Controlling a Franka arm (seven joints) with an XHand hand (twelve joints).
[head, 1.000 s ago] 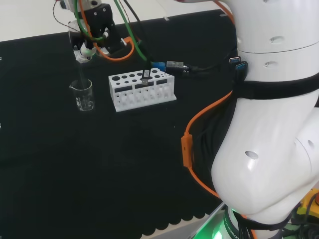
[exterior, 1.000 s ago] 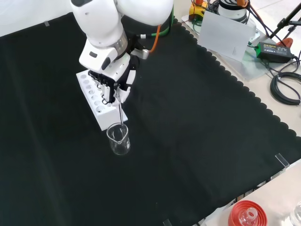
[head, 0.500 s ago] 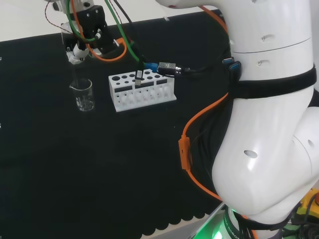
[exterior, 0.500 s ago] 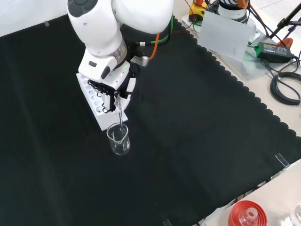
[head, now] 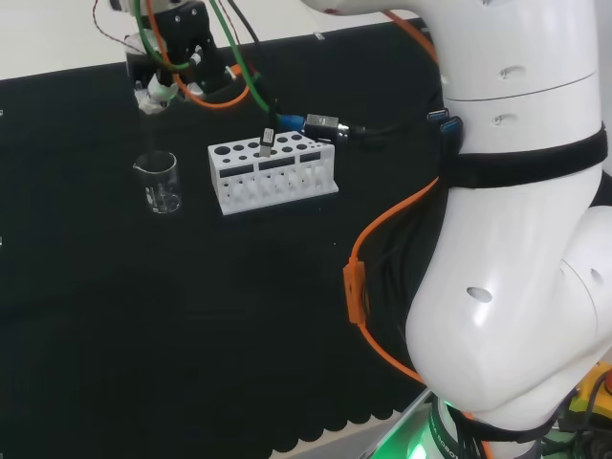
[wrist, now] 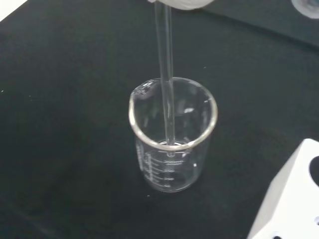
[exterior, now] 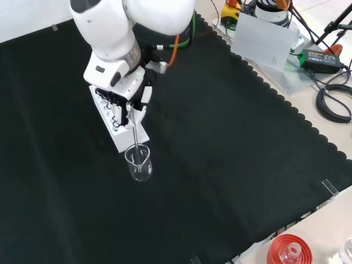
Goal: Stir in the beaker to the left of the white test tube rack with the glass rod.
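1. Head view: the clear glass beaker (head: 162, 183) stands upright on the black cloth (head: 191, 316), just left of the white test tube rack (head: 273, 176), a blocky moulded piece with rows of round holes on top. The hand (head: 161, 86), black and white with orange and green cables trailing from it, hangs above and behind the beaker. The glass rod is too faint against the cloth here to trace.

2. Front view: the hand (exterior: 125, 100) comes down from the top, under the arm's big glossy white link (exterior: 107, 27). Its fingers are curled round the upper end of the glass rod (exterior: 134, 132). The rod is a thin, straight, clear stick; its long axis runs nearly vertical, tilted a little, with the lower end pointing down into the beaker (exterior: 138, 163). The beaker, a squat clear cylinder with a pouring lip, stands nearer the camera than the rack (exterior: 122, 129), just beside its near end.

3. Wrist view: the rod (wrist: 165, 74) reaches straight down past the rim into the beaker (wrist: 172, 144), its tip low inside, near the middle. The beaker's wall carries white graduation marks. A white corner of the rack (wrist: 291, 199) sits close by.
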